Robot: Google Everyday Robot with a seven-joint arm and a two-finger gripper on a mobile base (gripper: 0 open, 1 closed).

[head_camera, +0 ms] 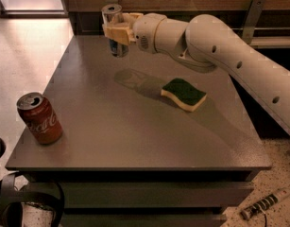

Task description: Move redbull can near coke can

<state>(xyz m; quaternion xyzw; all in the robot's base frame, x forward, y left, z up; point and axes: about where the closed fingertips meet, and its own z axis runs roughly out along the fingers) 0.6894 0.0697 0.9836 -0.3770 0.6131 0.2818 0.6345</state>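
Observation:
The redbull can, slim and silver with blue panels, is held upright in the air above the far left part of the grey table. My gripper is shut on the redbull can around its middle, and the white arm reaches in from the right. The coke can, red with white script, stands upright at the table's front left corner, well apart from the held can. A shadow of the can and gripper lies on the table below them.
A green and yellow sponge lies on the table right of centre. A dark wall ledge runs behind the table. The table's left edge drops to a pale floor. A cable and a power strip lie on the floor at the lower right.

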